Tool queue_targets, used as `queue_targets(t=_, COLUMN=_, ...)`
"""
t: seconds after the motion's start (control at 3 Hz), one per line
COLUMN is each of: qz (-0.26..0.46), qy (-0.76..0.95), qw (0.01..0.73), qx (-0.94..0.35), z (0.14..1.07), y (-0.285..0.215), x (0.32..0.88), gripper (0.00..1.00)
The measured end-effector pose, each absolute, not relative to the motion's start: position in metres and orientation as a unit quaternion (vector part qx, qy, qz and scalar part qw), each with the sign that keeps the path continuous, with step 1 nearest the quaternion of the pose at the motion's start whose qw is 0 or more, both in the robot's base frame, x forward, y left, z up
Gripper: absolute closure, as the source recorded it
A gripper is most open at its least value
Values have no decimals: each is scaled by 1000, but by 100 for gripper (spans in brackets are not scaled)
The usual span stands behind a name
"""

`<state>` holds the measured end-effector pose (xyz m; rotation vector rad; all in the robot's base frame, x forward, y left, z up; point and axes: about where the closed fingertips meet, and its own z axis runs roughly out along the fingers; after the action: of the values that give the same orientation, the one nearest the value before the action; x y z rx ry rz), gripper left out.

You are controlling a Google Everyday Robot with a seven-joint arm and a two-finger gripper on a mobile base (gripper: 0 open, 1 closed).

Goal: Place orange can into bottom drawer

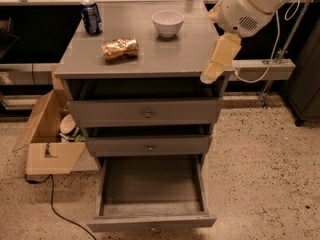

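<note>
the gripper (pixel 220 59) hangs at the right near edge of the grey cabinet top (pixel 170 56), well apart from the orange can (pixel 120 48), which lies on its side left of centre. a dark blue can (pixel 91 17) stands upright at the far left corner, and a white bowl (pixel 168 23) sits far back near the middle. the bottom drawer (pixel 150 184) is pulled well out, with the two drawers above it slightly open. an open cardboard box (pixel 47 149) sits on the speckled floor to the left.
</note>
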<state>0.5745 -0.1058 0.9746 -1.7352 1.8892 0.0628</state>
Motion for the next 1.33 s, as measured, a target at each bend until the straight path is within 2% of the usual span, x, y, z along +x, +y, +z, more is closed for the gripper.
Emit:
queue_targets(t=0.67, qz=22, qy=701, qw=286, qx=-653, z=969, y=-98, x=588, gripper=0)
queue_targets(t=1.33, qz=15, qy=670, qw=314, qx=-673, z=950, y=-44, x=675, gripper=0)
